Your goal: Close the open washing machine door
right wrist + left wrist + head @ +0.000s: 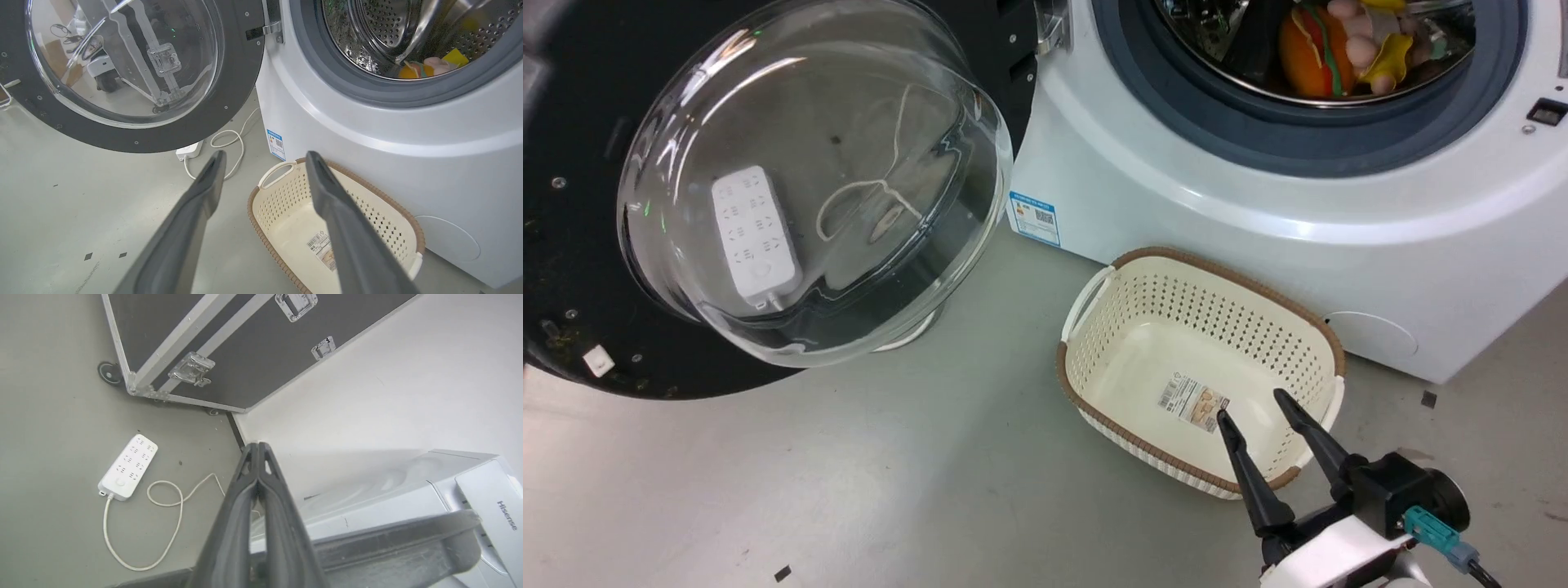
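The washing machine door [556, 269] stands swung wide open at the left, a black ring around a bulging clear glass bowl, hinged to the white washing machine [1176, 188]. In the right wrist view the door [241, 90] is at the upper left. My right gripper [1250, 406] is open and empty at the lower right, over the near rim of a cream basket [1176, 302], well apart from the door. In its own view the right gripper [265, 154] points between door and machine. My left gripper [258, 446] is shut with nothing in it, above a dark grey edge.
The grey-rimmed drum opening [1307, 139] holds colourful toys [1331, 49]. A white power strip [128, 466] with a looped cable lies on the floor beyond the door, near a wheeled grey flight case [245, 355]. Grey floor stretches in front of the door.
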You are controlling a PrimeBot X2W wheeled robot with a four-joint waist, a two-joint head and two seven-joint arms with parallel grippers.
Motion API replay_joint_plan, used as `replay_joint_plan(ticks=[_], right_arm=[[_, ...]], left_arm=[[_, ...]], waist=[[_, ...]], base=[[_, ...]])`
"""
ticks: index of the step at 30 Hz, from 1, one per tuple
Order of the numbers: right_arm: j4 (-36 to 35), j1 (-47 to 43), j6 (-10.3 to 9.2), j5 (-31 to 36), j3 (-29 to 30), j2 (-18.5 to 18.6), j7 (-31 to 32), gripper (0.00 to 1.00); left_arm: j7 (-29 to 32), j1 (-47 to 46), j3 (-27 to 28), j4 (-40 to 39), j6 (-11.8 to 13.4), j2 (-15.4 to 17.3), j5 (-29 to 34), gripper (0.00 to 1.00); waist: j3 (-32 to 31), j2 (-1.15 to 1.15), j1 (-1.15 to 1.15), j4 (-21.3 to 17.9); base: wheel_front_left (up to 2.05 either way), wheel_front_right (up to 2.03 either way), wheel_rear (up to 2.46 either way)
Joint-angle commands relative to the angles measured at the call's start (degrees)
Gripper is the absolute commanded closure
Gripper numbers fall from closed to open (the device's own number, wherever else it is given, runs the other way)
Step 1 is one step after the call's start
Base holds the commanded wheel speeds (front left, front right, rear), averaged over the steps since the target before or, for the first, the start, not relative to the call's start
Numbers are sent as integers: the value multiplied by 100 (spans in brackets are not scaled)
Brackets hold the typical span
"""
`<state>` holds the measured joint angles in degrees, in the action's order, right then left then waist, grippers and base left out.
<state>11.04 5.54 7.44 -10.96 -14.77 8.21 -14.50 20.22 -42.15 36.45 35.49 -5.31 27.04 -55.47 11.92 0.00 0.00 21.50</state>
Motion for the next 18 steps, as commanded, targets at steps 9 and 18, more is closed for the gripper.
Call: replay_joint_plan(ticks=[9, 18], right_arm=[[192, 177, 5, -83, -55, 63, -50, 0], [335, 134, 5, -69, 106, 28, -50, 0]], left_arm=[[2227, 158, 146, 220, -33, -176, -1236, 100], [3553, 886, -256, -806, -130, -711, -1688, 100]], waist=[[26, 0, 0, -12], [-191, 0, 0, 5]], base=[[0, 0, 0], [0, 0, 0]])
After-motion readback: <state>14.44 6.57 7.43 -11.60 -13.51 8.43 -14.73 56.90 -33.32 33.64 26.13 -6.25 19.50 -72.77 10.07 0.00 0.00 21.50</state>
